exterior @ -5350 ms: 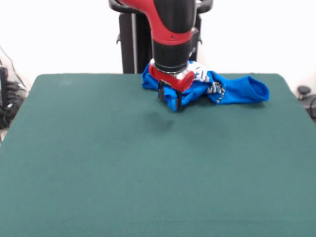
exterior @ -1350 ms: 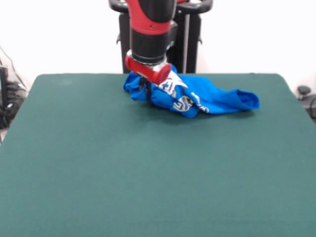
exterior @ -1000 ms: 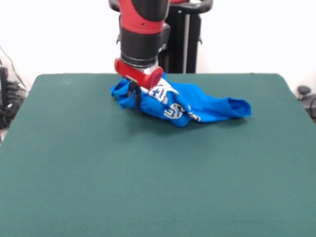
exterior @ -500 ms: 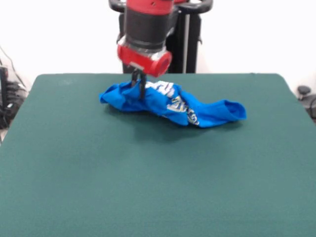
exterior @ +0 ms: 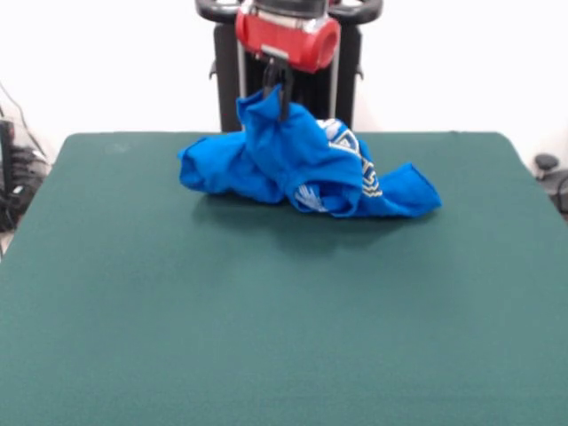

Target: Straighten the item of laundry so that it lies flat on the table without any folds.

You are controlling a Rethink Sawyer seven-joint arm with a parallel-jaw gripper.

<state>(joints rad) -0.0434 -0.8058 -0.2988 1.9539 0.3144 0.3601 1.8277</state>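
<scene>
The item of laundry, a bright blue T-shirt with white and yellow print, is bunched at the far middle of the dark green table. One part of it is pulled up into a peak. My gripper hangs above the table and is shut on that raised peak of cloth. The shirt's lower folds rest on the table to both sides, with a rolled end at the right.
The black pedestal stands just behind the table's far edge. Cables and dark gear sit off the table's left side, and a small dark object lies past the right edge.
My gripper has risen and shifted right, lifting a fold of the shirt into a peak. Over the earlier frames it dragged the shirt leftward along the far side.
</scene>
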